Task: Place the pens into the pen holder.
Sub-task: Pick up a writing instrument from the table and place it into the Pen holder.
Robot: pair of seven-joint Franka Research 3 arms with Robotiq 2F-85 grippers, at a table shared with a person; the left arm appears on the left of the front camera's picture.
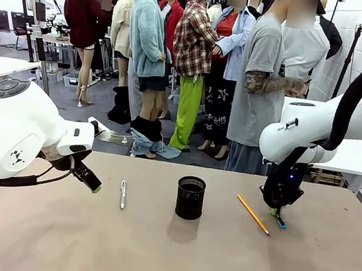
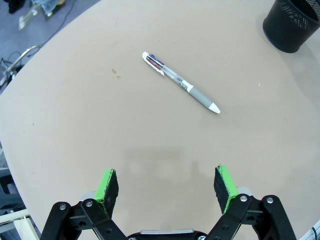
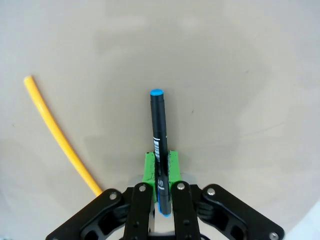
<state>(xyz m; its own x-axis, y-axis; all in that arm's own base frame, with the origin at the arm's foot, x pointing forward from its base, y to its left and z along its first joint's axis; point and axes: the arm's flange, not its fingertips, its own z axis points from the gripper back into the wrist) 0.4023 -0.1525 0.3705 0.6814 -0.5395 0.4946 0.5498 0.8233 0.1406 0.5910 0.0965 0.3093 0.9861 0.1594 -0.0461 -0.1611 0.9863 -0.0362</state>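
Note:
The black mesh pen holder (image 1: 190, 197) stands upright at the table's middle, and its rim also shows in the left wrist view (image 2: 292, 25). A silver-white pen (image 1: 123, 194) lies flat to its left (image 2: 181, 83). My left gripper (image 2: 166, 185) hovers open above the table short of that pen (image 1: 92, 182). The yellow pencil (image 1: 253, 214) lies right of the holder (image 3: 59, 135). My right gripper (image 3: 161, 167) is shut on the dark pen (image 3: 159, 133) with blue ends, low at the table (image 1: 278, 214) just right of the pencil.
A person in a grey T-shirt (image 1: 260, 86) stands at the far edge of the tan table (image 1: 165, 266). There is open tabletop in front of the holder and between the two arms.

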